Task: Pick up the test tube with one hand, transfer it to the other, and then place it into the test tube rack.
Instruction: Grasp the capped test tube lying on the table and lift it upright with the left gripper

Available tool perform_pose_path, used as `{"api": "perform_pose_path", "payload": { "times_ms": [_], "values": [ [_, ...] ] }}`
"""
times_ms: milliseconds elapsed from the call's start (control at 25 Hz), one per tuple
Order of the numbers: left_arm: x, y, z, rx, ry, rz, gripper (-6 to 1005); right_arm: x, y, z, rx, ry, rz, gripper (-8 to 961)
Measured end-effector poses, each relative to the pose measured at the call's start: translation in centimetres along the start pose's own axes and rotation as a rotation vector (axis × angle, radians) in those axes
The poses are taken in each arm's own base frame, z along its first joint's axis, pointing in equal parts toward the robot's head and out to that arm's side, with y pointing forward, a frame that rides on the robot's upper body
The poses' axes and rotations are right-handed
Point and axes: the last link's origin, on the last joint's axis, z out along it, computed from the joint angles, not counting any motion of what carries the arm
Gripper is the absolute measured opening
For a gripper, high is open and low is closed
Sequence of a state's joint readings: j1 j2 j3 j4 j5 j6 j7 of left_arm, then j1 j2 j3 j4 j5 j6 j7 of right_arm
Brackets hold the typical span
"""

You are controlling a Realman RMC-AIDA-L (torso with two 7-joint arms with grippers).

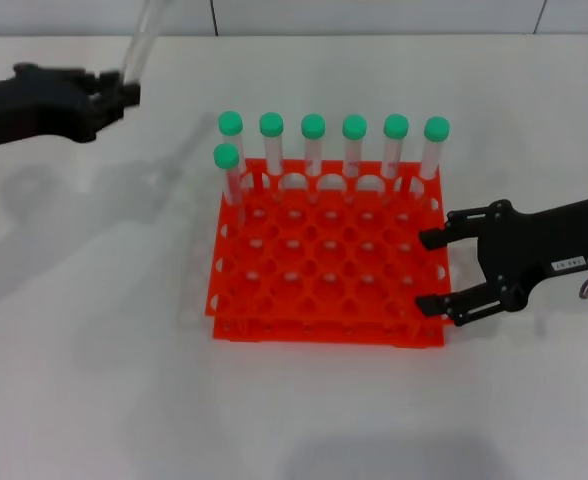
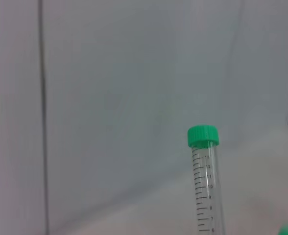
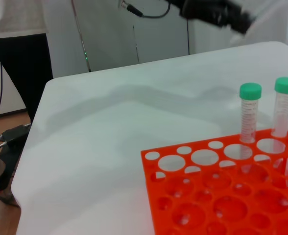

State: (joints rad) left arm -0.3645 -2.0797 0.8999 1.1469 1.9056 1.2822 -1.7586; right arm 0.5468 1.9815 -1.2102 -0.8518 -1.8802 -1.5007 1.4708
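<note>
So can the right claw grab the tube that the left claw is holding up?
Probably not yet. The right claw sits open beside the rack, while the test tube is raised in the left claw, far across the table.

The held test tube [image 1: 139, 45] runs off the head view's top edge, hiding its cap.

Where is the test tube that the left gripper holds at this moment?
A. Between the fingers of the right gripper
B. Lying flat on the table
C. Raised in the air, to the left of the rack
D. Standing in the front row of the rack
C: the left gripper holds the test tube raised above the table, to the left of the test tube rack, while the right gripper waits open at the rack's right side.
</note>
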Motion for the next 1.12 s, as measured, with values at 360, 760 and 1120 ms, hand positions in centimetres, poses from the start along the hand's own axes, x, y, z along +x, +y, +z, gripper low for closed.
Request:
{"api": "perform_pose_path", "payload": {
  "times_ms": [360,760,1120],
  "values": [
    [-1.1,1.0,-0.4,-0.122,0.280,0.002,197,0.2,0.3,0.5,0.000,-0.010,0.009,798],
    [0.5,2.2,2.0,-0.389,0.157,0.110,199,-0.1,0.6,1.0,-0.009,-0.021,0.007,796],
    [1.9,2.6,5.1,-0.463,0.004,0.181,198,-0.6,0.5,1.2,-0.012,-0.033,-0.004,795]
  ]
}}
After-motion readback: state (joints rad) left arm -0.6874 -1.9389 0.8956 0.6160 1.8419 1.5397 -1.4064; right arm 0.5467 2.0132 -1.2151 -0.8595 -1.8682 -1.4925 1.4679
